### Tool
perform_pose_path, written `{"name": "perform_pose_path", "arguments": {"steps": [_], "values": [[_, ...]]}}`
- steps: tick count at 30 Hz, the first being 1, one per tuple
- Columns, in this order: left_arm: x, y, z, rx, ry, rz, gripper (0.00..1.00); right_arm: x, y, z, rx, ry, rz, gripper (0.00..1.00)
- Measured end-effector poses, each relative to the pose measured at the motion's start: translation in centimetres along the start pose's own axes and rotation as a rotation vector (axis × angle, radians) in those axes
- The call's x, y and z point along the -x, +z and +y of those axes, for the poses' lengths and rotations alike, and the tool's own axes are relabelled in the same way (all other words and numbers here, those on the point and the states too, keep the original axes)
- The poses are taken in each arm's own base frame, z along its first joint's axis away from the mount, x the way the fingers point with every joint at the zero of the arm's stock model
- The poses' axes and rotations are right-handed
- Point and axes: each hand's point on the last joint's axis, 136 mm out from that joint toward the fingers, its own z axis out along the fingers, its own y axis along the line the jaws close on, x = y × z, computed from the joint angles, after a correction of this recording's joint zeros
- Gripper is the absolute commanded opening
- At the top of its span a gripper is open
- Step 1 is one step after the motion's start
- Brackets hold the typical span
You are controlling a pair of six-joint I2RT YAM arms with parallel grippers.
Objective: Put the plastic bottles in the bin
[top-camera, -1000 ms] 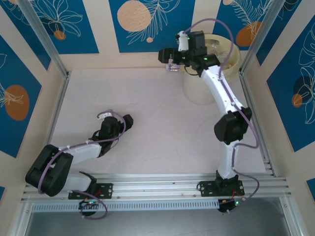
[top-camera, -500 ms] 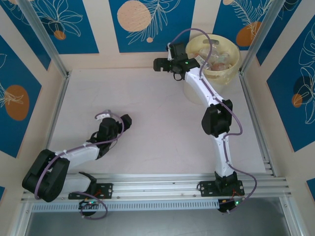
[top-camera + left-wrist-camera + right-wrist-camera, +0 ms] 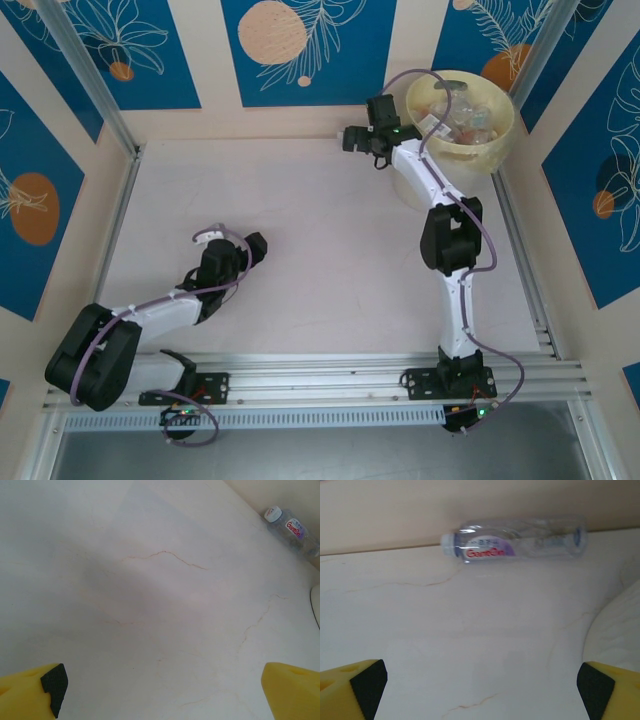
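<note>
Pale table (image 3: 320, 240), one bottle (image 3: 515, 545) lying by wall (image 3: 470, 505), one yellow bin (image 3: 480, 160)

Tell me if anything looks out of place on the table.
One clear bottle lies on its side against the back wall, outside the bin, while other bottles are already inside it. Nothing looks spilled.
</note>
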Motion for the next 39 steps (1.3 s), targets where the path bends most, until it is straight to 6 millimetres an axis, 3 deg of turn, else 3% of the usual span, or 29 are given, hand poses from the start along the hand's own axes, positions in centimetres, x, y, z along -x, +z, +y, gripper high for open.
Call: {"name": "perform_pose_path", "arguments": {"steps": [7, 13, 16, 20, 26, 29, 32, 35, 39], "values": [[-0.1, 0.1, 0.1, 0.002, 0.001, 0.002, 1.0, -0.1, -1.6, -4.2, -0.059, 0.075, 0.0, 0.99], [-0.6, 0.3, 0.1, 0.0, 0.003, 0.023, 1.0, 0.5, -4.5, -4.1, -0.012, 0.101, -0.05, 1.0], [-1.1, 0.5, 0.1, -0.003, 0.005, 0.045, 1.0, 0.6, -6.0, -2.1, 0.043, 0.098, -0.084, 0.99], [-1.1, 0.8, -0.6, -0.024, 0.004, 0.061, 1.0, 0.0, -7.4, 2.1, 0.141, 0.078, -0.114, 1.0], [-0.1, 1.3, -2.3, -0.053, 0.0, 0.057, 1.0, -1.1, -7.9, 8.8, 0.291, 0.018, -0.14, 1.0], [1.0, 2.5, -4.1, -0.07, 0.001, 0.058, 1.0, -0.4, -6.7, 10.8, 0.329, 0.009, -0.152, 1.0], [2.6, 4.2, -7.1, -0.116, 0.009, 0.055, 1.0, 0.8, -3.7, 11.4, 0.327, 0.021, -0.173, 1.0], [4.1, 6.5, -9.9, -0.151, 0.015, 0.045, 1.0, 1.8, 0.2, 11.0, 0.281, 0.033, -0.187, 0.99], [4.9, 9.8, -12.0, -0.167, 0.022, 0.048, 1.0, 2.3, 4.7, 9.4, 0.22, 0.051, -0.168, 0.99]]}}
